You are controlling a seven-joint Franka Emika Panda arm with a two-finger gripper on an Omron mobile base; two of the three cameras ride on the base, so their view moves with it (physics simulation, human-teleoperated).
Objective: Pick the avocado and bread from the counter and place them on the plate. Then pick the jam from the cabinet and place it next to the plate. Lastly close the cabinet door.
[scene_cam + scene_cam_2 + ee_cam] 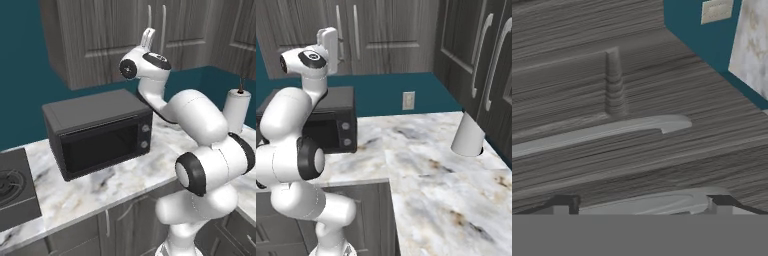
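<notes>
The gripper (642,204) stands wide open right at the closed wall cabinet (100,35), holding nothing; in the hand view its two dark finger tips (564,202) sit spread on either side of a pale grey bar handle (647,202) of the cabinet door (572,75), and whether they touch it cannot be told. A second bar handle (597,132) lies on the wood-grain panel just beyond. That same view catches a strip of teal wall (702,40), a pale wall socket (716,11) and a corner of the marble counter (752,45), all rolled sideways with the hand.

From the left base view the hand rises in front of the cabinet doors, beside two vertical handles (163,20), with a black microwave (97,132) on the counter below it. Far left is the dark stove top (15,187); far right a white paper towel roll (236,110) stands upright on the marble.

The right base view shows what the left does not: the socket on the teal wall behind the counter, and tall dark doors with long bowed handles (479,55) along the right side. No writing is legible anywhere.
</notes>
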